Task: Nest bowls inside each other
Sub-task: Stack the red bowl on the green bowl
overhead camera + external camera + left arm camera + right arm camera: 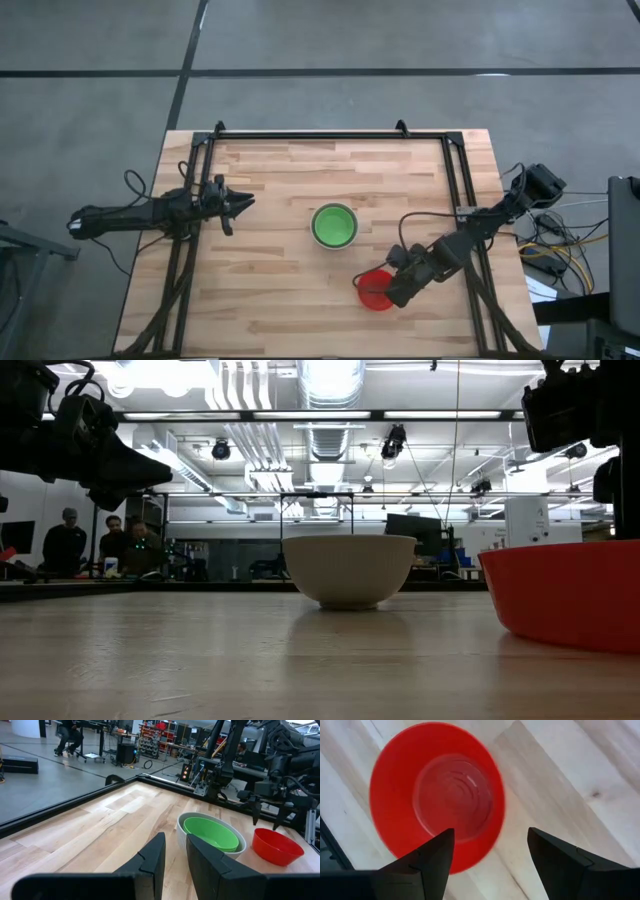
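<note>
A green bowl (pixel 334 225) sits nested inside a pale grey-white bowl (pixel 181 827) at the table's middle; the pale bowl (pixel 350 570) rests on its base. A red bowl (pixel 372 291) stands upright on the wood nearer the front right, and it also shows in the left wrist view (pixel 276 847). My right gripper (pixel 490 840) hangs open just above the red bowl (pixel 437 795), pointing steeply down. One finger (pixel 422 865) is over the bowl's inside near the rim and the other (pixel 570 865) is over the bare table beside it. My left gripper (pixel 175 855) waits at the table's left, level, its fingers a little apart with nothing between them.
A black frame (pixel 330 135) runs along the far edge and down both sides of the table. Cables (pixel 555 250) lie off the right edge. People (pixel 70 542) stand in the room beyond. Bare wood (pixel 270 290) lies between the left arm and the bowls.
</note>
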`<state>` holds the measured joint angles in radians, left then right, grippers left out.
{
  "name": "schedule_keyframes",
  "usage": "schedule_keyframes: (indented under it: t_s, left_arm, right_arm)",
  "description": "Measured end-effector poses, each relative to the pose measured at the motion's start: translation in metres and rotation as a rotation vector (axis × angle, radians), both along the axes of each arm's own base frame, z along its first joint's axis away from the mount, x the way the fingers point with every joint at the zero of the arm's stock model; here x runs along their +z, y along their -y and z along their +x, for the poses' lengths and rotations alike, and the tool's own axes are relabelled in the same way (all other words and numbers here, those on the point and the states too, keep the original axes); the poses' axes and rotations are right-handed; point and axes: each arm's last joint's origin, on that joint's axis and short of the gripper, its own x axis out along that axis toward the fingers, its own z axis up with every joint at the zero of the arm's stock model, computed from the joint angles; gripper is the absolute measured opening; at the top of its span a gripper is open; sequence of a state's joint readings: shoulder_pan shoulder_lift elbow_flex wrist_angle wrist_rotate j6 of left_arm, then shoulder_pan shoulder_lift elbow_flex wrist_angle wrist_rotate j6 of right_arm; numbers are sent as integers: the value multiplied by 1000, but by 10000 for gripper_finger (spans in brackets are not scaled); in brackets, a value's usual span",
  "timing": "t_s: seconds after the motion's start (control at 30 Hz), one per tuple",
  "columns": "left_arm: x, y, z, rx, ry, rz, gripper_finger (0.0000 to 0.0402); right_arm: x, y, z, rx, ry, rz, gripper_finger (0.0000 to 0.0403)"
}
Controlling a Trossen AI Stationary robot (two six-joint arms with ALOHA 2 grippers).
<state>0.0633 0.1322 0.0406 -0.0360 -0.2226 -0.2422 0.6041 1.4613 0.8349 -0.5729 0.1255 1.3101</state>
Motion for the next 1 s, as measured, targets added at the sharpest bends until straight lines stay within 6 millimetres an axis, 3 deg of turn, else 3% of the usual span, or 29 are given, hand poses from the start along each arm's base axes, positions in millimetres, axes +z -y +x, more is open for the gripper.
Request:
schedule_keyframes:
  t_s: [0.6, 1.0]
  left_arm:
    - [0, 0, 0, 0, -1, 0, 83]
    - [0, 0, 0, 0, -1, 0, 83]
  right_arm:
    - [-10, -7, 9, 15, 11, 29, 243]
    - [-13, -8, 9, 15, -13, 36, 188]
